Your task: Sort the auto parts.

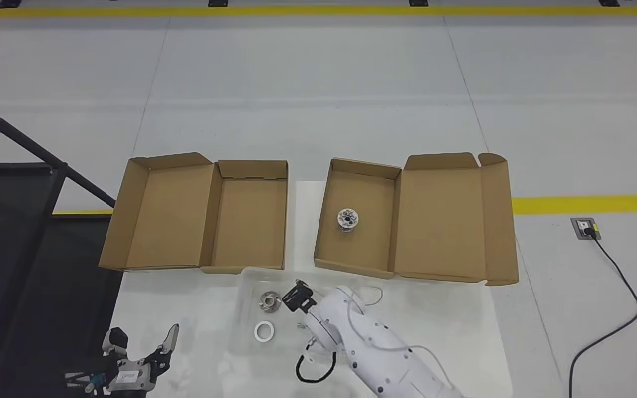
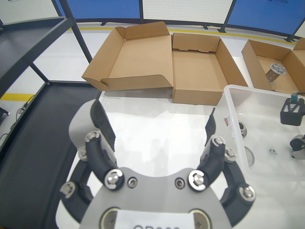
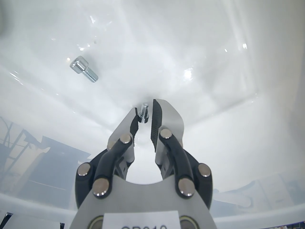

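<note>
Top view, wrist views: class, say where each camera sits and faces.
Top view: above the arms, looking down at the clear bin; left gripper and right gripper show.
Left wrist view: faces the empty box past its open fingers.
Right wrist view: faces the bin floor, fingers astride a bolt.
Shared: all show the bin.

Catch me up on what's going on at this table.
The robot is sorting auto parts out of a clear bin, with a left box and a right box standing open behind it. The right gripper is down in the bin with its fingers on either side of a small bolt, not yet clamped on it. A second bolt lies loose nearby. The left gripper hangs open over the table beside the bin, holding nothing. One metal part already sits in the right box.
</note>
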Robot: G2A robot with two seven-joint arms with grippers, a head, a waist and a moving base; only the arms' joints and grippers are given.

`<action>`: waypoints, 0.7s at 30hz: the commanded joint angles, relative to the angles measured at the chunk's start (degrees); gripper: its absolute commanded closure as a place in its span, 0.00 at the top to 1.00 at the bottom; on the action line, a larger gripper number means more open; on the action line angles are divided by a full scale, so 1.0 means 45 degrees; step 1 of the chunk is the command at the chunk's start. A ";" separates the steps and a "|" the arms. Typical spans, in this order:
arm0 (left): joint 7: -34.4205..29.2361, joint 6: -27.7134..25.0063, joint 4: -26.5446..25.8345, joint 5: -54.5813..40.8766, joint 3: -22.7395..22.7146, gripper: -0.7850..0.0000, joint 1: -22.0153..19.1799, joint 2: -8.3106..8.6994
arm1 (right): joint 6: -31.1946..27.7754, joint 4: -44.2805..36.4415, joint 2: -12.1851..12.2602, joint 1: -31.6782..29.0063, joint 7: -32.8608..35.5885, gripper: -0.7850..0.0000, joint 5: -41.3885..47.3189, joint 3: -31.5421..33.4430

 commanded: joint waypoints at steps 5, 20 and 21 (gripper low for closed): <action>0.0000 0.0000 0.0000 0.0000 0.0000 1.00 0.0000 0.0000 | -0.0046 -0.0019 -0.0054 0.0035 -0.0046 0.00 -0.0101 0.0127; 0.0000 0.0000 0.0000 0.0000 0.0000 1.00 0.0000 0.0000 | -0.2620 -0.8230 0.0911 -0.1606 -0.0950 0.00 -0.1172 0.3270; 0.0000 0.0000 0.0000 0.0000 0.0000 1.00 0.0000 0.0000 | -0.2583 -0.8557 0.0945 -0.1684 -0.1159 0.00 -0.1367 0.3432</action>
